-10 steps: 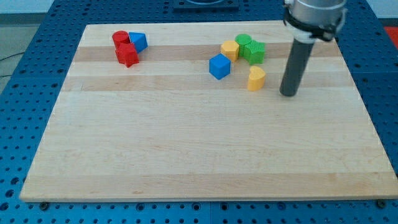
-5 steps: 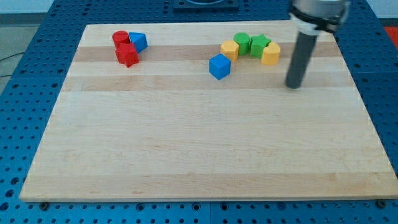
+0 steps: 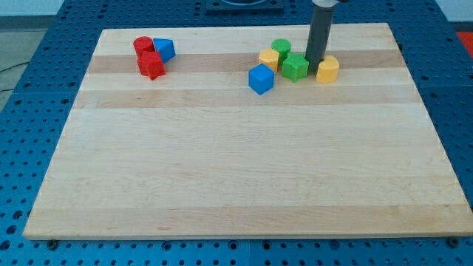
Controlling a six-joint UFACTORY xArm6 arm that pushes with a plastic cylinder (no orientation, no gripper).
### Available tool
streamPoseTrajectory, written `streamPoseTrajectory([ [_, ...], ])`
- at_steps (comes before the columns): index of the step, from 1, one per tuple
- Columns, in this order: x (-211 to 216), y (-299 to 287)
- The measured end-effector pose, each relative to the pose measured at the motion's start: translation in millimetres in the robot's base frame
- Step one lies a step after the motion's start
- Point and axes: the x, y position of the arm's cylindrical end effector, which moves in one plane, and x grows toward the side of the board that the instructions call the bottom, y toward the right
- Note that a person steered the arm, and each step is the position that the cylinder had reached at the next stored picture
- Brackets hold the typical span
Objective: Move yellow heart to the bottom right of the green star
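The arm ends in a bare rod, so no claw exists to be open, closed or gripping; only my tip (image 3: 316,63) is to be reported, and it is set down between the green star (image 3: 295,67) on the view's left and the yellow heart (image 3: 327,70) on the view's right, just beside both; contact with either cannot be told. The yellow heart is seen directly to the view's right of the green star, barely lower, so the step in hand is judged to be the last nudge that carries it down toward the view's bottom. For this to be done well, my tip should be brought round to the heart's top side, clear of the star, and a short, slow push toward the view's bottom should be made through the heart's middle, so that it is not spun aside. The star itself should not be brushed, since the target is fixed by it. The green cylinder (image 3: 280,49), the yellow block (image 3: 270,58) and the blue cube (image 3: 260,78) at the view's left of the star are best left undisturbed.
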Motion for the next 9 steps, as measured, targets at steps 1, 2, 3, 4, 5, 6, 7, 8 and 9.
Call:
streamPoseTrajectory([
  [1, -36.4, 0.2],
  [2, -77.3, 4.0],
  [3, -105.4, 31.6],
  [4, -122.3, 38.8],
  [5, -122.8, 38.9],
  [6, -111.6, 45.0],
  [7, -50.2, 92.5],
  [8, 5.4, 65.0],
  [9, 5.9, 21.4],
])
